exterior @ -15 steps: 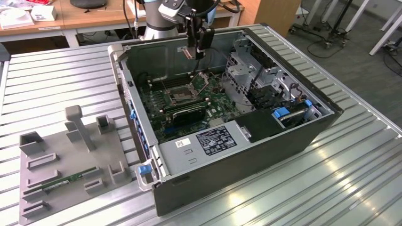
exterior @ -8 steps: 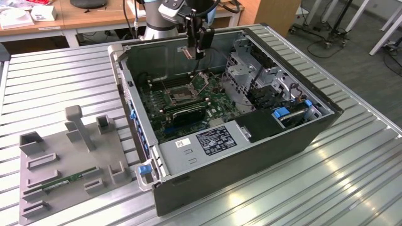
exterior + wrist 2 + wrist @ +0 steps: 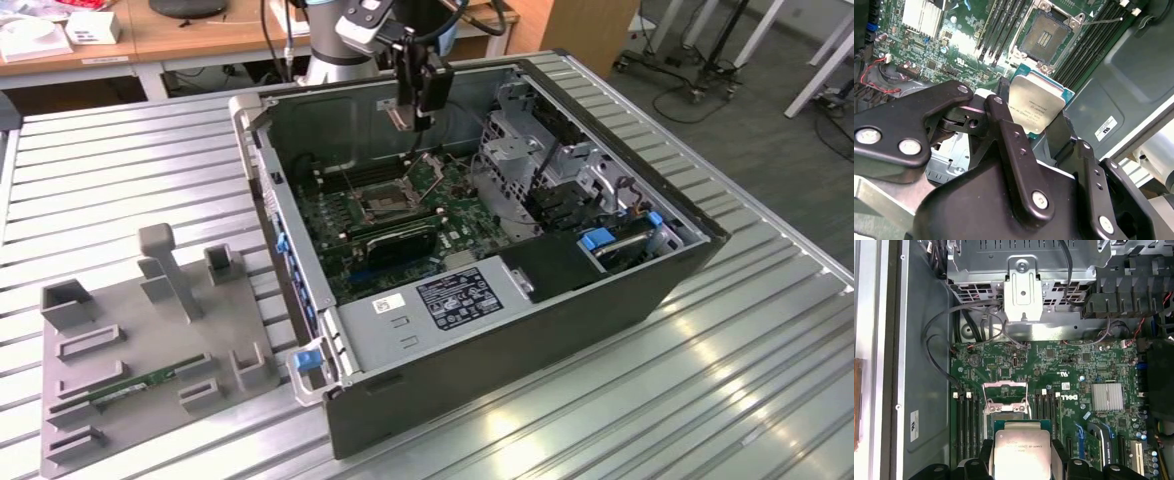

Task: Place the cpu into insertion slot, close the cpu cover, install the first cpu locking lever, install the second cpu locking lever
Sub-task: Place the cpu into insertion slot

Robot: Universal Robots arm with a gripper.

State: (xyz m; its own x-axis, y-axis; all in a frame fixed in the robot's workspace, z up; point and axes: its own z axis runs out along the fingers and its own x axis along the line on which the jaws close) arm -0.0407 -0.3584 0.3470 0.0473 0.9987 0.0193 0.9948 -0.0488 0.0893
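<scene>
While your black gripper (image 3: 1033, 112) is clamping the small flat silver-faced square cpu (image 3: 1036, 107) above the dark square silver-framed insertion slot (image 3: 1046, 35), you should be holding it level and squaring its corners to that slot.

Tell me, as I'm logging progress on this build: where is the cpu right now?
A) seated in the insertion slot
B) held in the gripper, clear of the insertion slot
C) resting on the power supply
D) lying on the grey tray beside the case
B: in the second wrist view the cpu is clamped in the gripper, apart from the insertion slot, which lies bare.
</scene>
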